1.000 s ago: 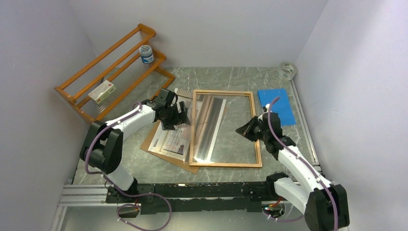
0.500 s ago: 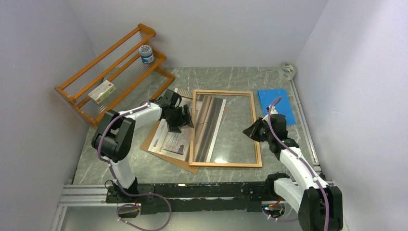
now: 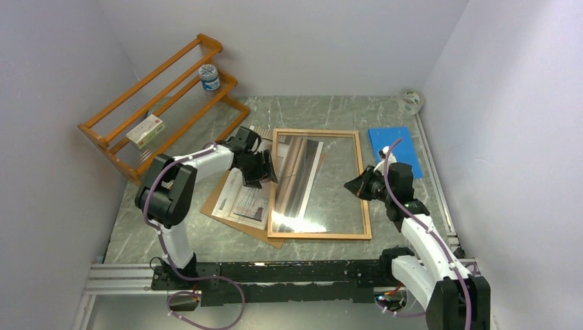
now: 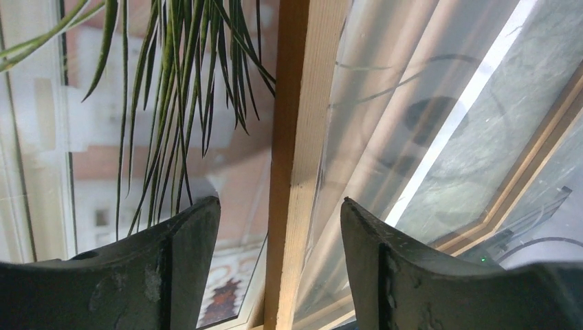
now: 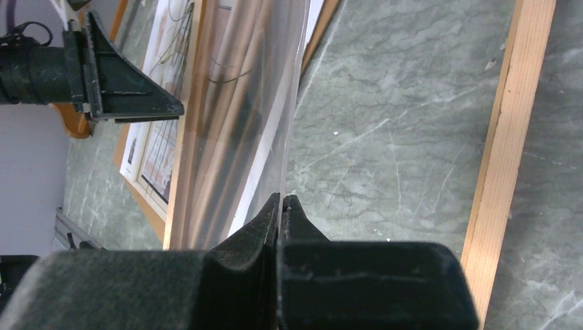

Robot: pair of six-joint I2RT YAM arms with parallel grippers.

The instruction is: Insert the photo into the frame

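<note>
Since the earlier frame: the left arm's elbow has swung in toward the middle, and the left gripper (image 3: 267, 170) has nudged onto the left rail of the frame (image 3: 320, 236) with its jaws narrower than before. The right arm has folded up more steeply, pulling the right gripper (image 5: 282, 199) slightly back toward the right rail. The frame's near end has slid a touch toward the table's left edge.

Now: left gripper jaws are apart, one finger on each side of the left rail, with a gap visible on both sides and no grip. The right gripper is closed with its fingertips pressed together and the edge of a clear sheet held between them, low over the glass pane inside the right rail.

The frame lies flat mid-table. The photo (image 3: 240, 199) lies under it, crossed by the left rail: the plant part sticks out to the left and the curtain part shows through the glass. The photo rests on the brown backing board (image 3: 256, 232), which pokes out past the frame's near-left corner.

Blue sheet (image 3: 395, 148) is flat by the table's (image 3: 179, 234) right edge, just beside the frame. Orange rack (image 3: 161, 103) is at the far-left corner, with a jar (image 3: 208, 77) and a small box (image 3: 146, 130) on it. Tape roll (image 3: 411, 101) is at the far-right corner.
</note>
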